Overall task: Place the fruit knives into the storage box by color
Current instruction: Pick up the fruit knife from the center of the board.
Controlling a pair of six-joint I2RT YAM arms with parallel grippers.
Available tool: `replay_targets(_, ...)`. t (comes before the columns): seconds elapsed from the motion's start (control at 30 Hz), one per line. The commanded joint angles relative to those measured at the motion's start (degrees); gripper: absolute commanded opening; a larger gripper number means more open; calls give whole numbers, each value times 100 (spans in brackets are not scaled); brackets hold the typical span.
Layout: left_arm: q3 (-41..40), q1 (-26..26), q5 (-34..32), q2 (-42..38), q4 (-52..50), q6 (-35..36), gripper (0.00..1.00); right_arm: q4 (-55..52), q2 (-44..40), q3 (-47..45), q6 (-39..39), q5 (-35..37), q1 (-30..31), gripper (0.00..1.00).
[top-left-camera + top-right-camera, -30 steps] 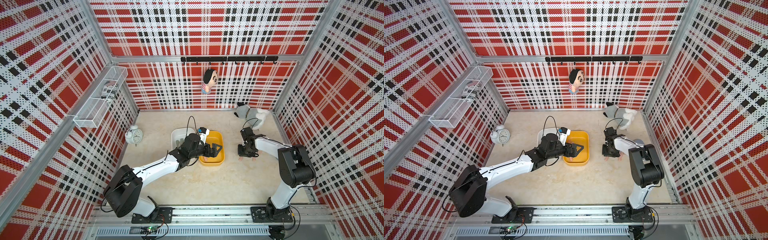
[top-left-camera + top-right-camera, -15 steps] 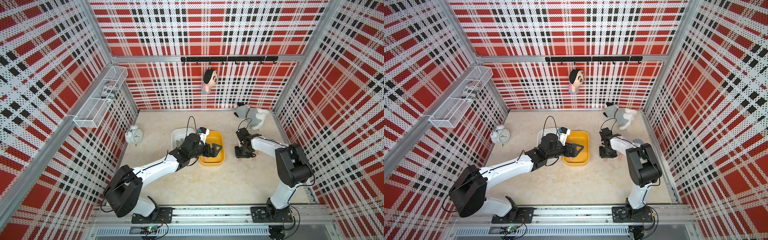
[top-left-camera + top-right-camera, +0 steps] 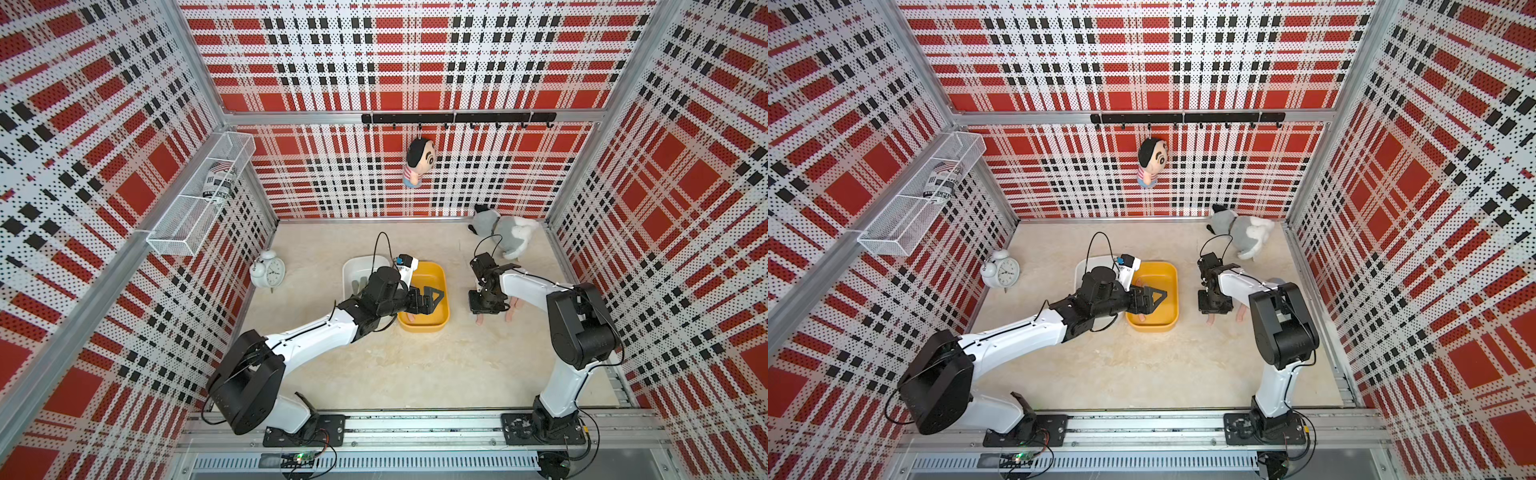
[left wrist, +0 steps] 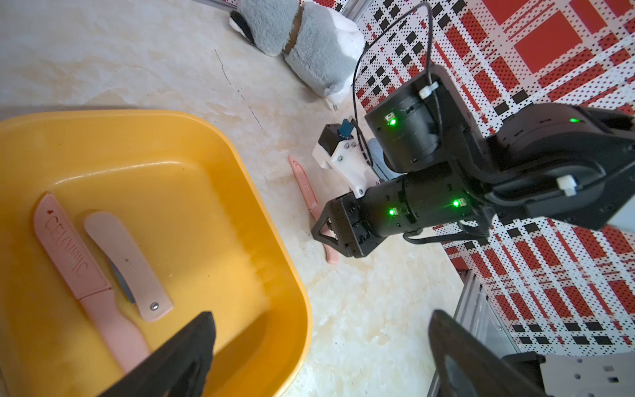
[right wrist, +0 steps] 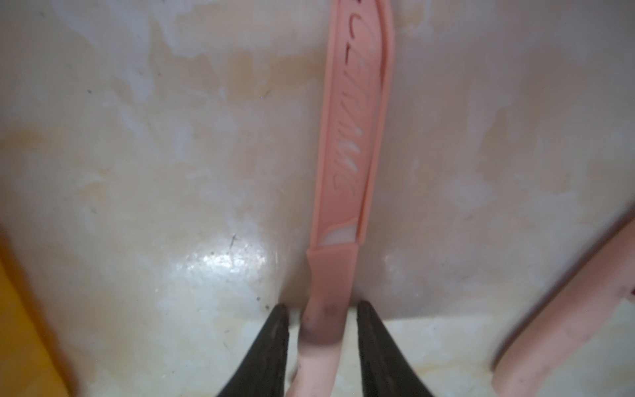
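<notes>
- Pale mottled surface (image 3: 395, 365) is recorded ahead of the two arm bases on the near rail.
- Left arm is stretched forward. Left fingers (image 4: 178, 357) are spread wide over the yellow storage box (image 3: 428, 328); nothing is held between them.
- Two pink fruit knives are seen lying in that box: a sheathed one marked CERAMIC (image 4: 75, 264) and a folding one (image 4: 127, 264) just beside it, roughly parallel.
- Right of the box and apart from it, right fingers (image 5: 271, 343) are pointed down at the surface. They are set partly apart, one on either side of the handle of a pink sheathed knife (image 5: 350, 137) lying flat there. A thin gap is seen on each side, so no grip is noted.
- A second pink knife (image 5: 549, 326) is found on the surface near the first, partly covered by the right arm in both top views.
- A white storage box (image 3: 353, 266) is placed just beside the yellow one, partly hidden by the left wrist; its contents are too small to be told.
- An alarm clock (image 3: 269, 272) is stood toward the left wall.
- A plush dog (image 3: 505, 237) is laid in the far right corner.
- A doll (image 3: 417, 164) is hung from a black hook rail (image 3: 457, 117) on the back wall.
- A wire basket (image 3: 199, 212) is fixed to the left wall.
</notes>
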Motion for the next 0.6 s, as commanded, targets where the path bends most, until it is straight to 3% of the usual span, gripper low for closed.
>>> replay_targets(0.0,-48,41,26,-114,12,72,98,-210,241,-55,-42,-84,17,33)
replay_targets(0.5,-78,58,9,-96,25,72,98,-440,243,-145,-152,-3,90,30)
replay_targets(0.57,-76,63,18,-96,23,74,98,-428,262,-180,-158,-26,88,26)
